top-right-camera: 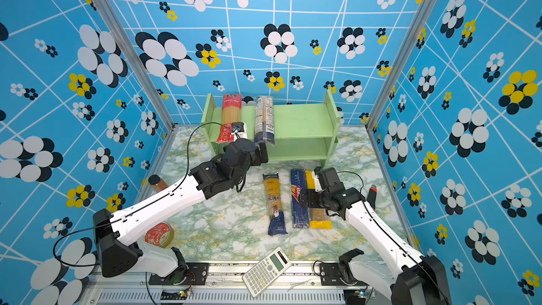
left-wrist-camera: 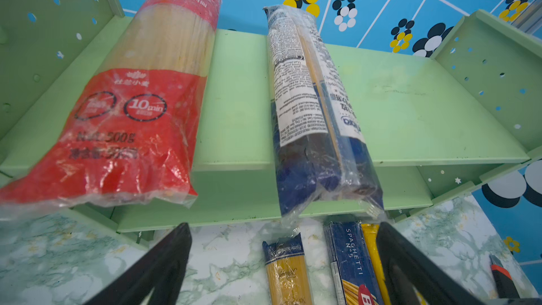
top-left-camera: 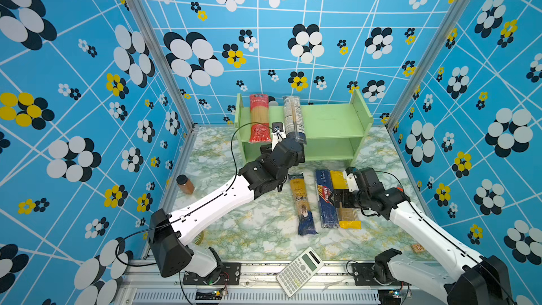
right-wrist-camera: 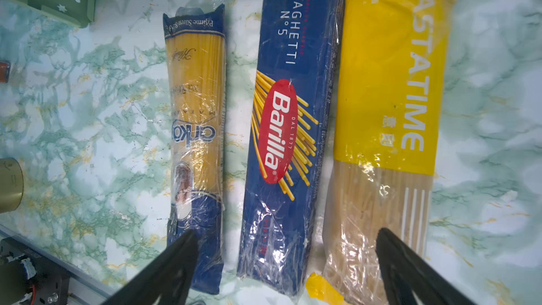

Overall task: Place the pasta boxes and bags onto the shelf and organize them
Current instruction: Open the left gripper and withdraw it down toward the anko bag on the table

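- Left gripper [left-wrist-camera: 282,227]: jaws spread wide, nothing between them, just in front of the near end of the clear/navy bag [left-wrist-camera: 311,98].
- Shelf [top-left-camera: 331,118], top tier: the red-ended clear bag [top-left-camera: 259,118] and the clear/navy bag lie front to back, apart. Both near ends jut past the front edge.
- Tabletop [top-left-camera: 249,230]: the yellow-navy bag [right-wrist-camera: 196,142] lies alone. The dark blue Barilla box [right-wrist-camera: 281,142] and the yellow bag [right-wrist-camera: 387,112] lie side by side, touching.
- Right gripper [right-wrist-camera: 286,233]: jaws wide, empty, over the box's near end. How high above it, the wrist view does not settle.
- Risk: the overhang. If the left arm brushes the clear/navy bag on pulling back, it could drag or tip the bag off the tier.
- Risk: the right jaws span more than the box, and one finger stands over the yellow bag. Closing straight down may pinch that bag's film too, or shove it aside.
- Risk: a bag gripped at one end will likely sag and catch the shelf's front edge.
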Controlling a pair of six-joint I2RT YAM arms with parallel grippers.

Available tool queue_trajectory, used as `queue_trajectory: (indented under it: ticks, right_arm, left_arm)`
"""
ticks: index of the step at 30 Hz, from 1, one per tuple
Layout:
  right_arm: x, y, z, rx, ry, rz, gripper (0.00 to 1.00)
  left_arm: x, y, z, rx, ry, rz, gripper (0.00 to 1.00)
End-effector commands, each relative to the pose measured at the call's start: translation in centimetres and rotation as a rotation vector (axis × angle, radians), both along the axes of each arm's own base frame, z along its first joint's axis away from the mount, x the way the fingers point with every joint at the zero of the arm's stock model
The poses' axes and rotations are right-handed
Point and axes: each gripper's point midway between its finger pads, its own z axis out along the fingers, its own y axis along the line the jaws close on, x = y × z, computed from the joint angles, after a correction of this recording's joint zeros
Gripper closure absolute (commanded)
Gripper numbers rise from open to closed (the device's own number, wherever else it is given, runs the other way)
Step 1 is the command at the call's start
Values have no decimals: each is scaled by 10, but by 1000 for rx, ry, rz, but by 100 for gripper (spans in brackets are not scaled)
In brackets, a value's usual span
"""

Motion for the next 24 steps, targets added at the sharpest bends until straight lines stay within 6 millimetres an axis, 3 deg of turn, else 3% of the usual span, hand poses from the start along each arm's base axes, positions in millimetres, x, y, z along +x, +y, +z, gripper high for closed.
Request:
queue_trajectory:
  ticks: [1, 10, 24]
  right_arm:
    - [-3, -5, 13, -26, -20, 1, 3]
    - [-5, -5, 19, -26, -28, 16, 3]
    - [-6, 4, 19, 9, -46, 4, 4]
  left_arm:
    - [-12, -1, -10, -31, 16, -17, 1]
    - [-41, -4, -64, -9, 112, -93, 1]
    - [-76, 12, -138, 48, 233, -160, 1]
